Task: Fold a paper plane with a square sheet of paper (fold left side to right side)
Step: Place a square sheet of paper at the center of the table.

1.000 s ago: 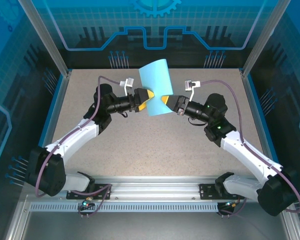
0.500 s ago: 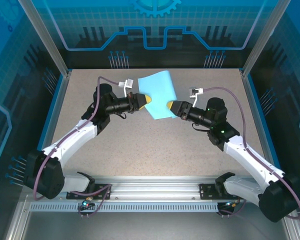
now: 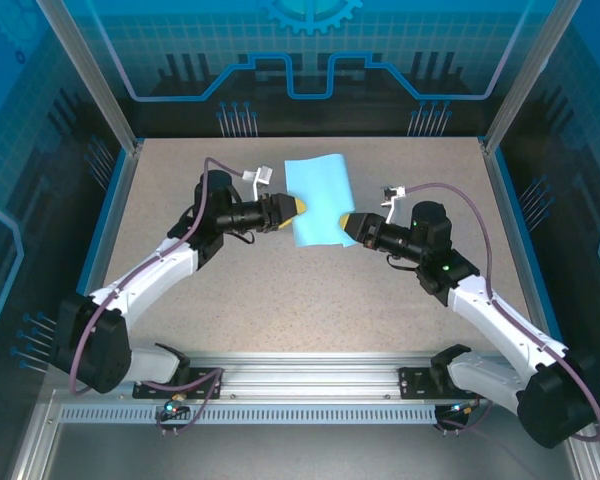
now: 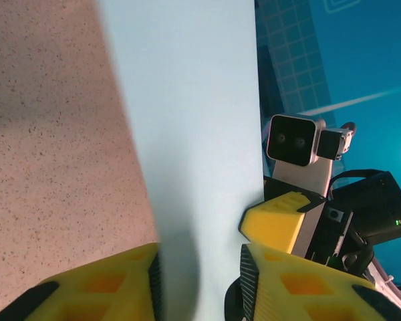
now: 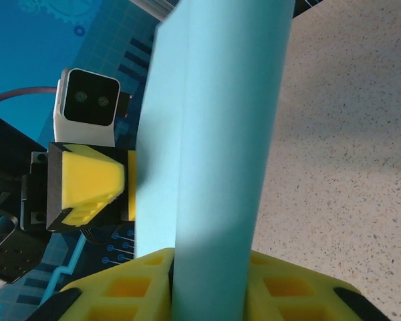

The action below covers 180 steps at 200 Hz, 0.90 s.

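The paper (image 3: 318,200) is plain light blue, a tall rectangle just above the middle of the top view, leaning slightly left at its top, with a wavy upper edge. In the right wrist view it runs up the centre, doubled, one layer overlapping the other along a straight edge

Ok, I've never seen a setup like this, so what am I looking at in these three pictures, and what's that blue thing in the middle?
Two robot arms, left arm and right arm, are bolted at the near edge of a speckled table. One picture looks down from above; the other two come from a camera on each wrist, past its yellow fingers. The blue thing is a folded sheet of paper held up in the air between them. The left gripper straddles one edge, jaws apart; the right gripper meets the opposite edge, its grip unclear.
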Each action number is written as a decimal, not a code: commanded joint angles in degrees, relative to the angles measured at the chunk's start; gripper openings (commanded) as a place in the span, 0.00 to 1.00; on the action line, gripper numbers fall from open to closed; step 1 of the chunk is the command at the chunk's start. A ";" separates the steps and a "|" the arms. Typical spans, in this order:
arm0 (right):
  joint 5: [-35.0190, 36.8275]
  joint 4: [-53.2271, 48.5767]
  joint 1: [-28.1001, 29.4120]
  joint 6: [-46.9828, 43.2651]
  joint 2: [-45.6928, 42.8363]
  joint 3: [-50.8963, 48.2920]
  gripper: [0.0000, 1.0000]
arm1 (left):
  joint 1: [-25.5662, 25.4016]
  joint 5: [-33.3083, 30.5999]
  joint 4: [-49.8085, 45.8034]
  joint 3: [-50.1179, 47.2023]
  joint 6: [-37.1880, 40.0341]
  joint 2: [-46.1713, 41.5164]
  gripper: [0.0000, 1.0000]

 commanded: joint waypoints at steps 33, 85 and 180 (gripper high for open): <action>0.76 -1.55 -1.21 -1.70 -0.44 -0.61 0.26 | -0.31 1.64 -0.76 0.49 1.31 0.00 0.35; 0.42 -3.14 -1.38 -2.70 -0.23 -0.61 0.32 | -0.59 0.70 -3.74 0.56 3.22 0.31 0.09; 16.60 -32.67 -1.74 -17.51 0.69 2.92 0.66 | -1.75 -4.59 -14.51 -4.86 11.45 9.23 0.04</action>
